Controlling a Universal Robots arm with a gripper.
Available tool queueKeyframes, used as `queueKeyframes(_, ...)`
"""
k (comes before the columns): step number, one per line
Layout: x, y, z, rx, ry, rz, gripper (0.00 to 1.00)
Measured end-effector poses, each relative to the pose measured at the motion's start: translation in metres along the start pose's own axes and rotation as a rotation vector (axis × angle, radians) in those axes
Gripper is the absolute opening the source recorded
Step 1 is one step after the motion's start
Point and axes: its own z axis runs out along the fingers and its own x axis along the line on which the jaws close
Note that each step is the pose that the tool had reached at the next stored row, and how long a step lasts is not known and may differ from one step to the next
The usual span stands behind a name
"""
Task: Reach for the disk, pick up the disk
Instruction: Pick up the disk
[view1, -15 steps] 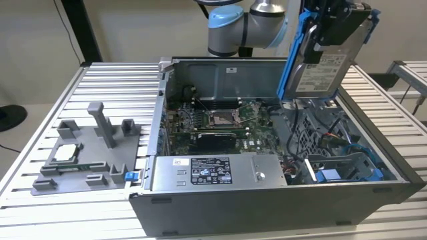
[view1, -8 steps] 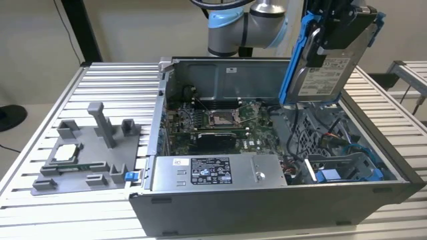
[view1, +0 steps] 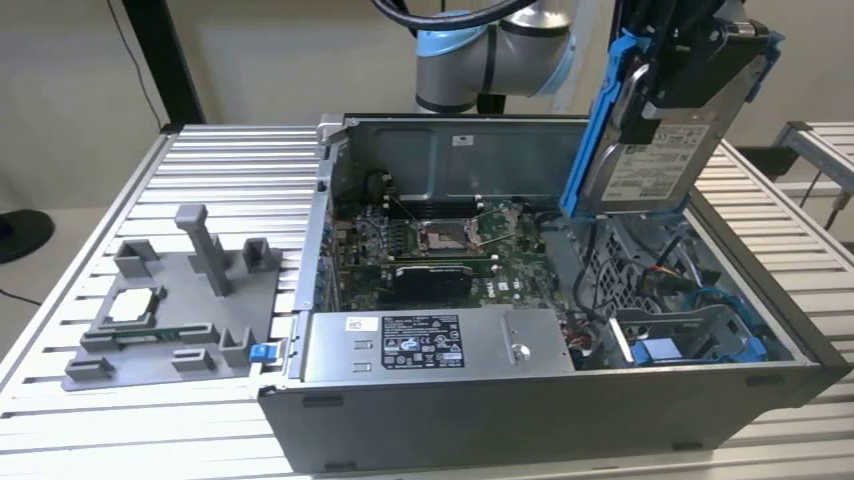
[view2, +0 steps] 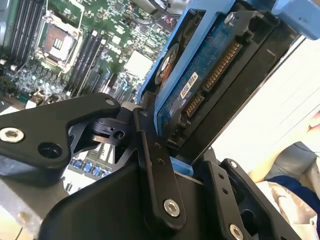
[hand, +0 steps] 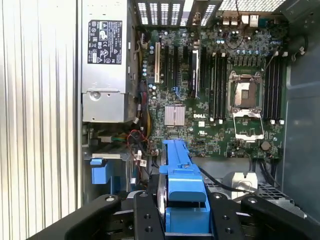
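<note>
The disk (view1: 651, 160), a silver-grey drive with a white label and blue rails, hangs upright above the right side of the open computer case (view1: 534, 410). My gripper (view1: 694, 70) is shut on its upper end and holds it clear of the case. In the second wrist view the disk's blue circuit board and connector (view2: 210, 75) sit between the black fingers (view2: 150, 165). In the first wrist view its blue rail (hand: 181, 175) runs edge-on between the fingers (hand: 145, 215), over the motherboard.
Inside the case lie the motherboard (view1: 441, 240), the power supply (view1: 427, 345) and a blue caddy (view1: 681, 345). On the exterior view's left, a grey fixture plate (view1: 160, 320) carries a small silver chip (view1: 134, 305). A slatted table (view1: 227, 180) surrounds it. A person's sleeve (view2: 300, 170) is nearby.
</note>
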Motion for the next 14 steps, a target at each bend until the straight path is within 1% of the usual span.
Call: queueKeyframes(14, 0.0262, -0.0003, 0.0003, 0.0, 0.0, 0.0, 0.0)
